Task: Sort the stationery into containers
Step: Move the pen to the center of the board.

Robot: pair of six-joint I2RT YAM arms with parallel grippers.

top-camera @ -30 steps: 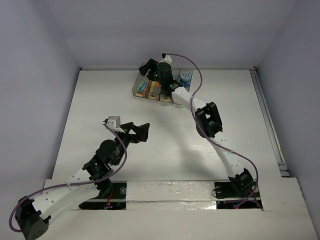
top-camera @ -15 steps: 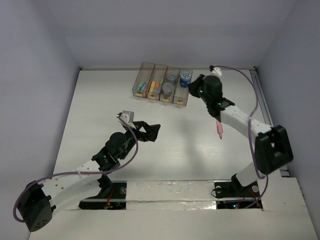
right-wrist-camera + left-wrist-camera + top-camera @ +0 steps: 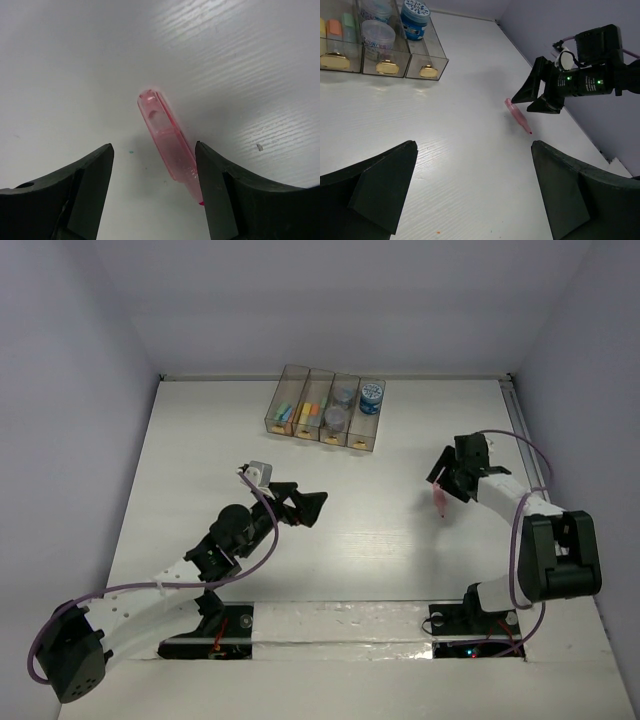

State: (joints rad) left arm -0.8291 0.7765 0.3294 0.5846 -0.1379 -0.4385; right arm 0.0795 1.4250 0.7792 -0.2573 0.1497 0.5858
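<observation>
My left hand (image 3: 305, 505) hangs spread and empty over the middle of the worktop (image 3: 380, 550). Four bins (image 3: 325, 412) sit at the far edge. The pink marker (image 3: 167, 145) lies flat near the right edge, ungripped, between the parted fingers of my right hand (image 3: 529, 103). I advise centring, lowering, then closing across its width.

white table (image 3: 350, 530), four bins (image 3: 320, 436), pink stick (image 3: 439, 500)

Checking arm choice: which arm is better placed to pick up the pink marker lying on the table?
Right. Its open right claw hovers directly over the pink marker; the left claw, also open, is well away at mid-table.
</observation>
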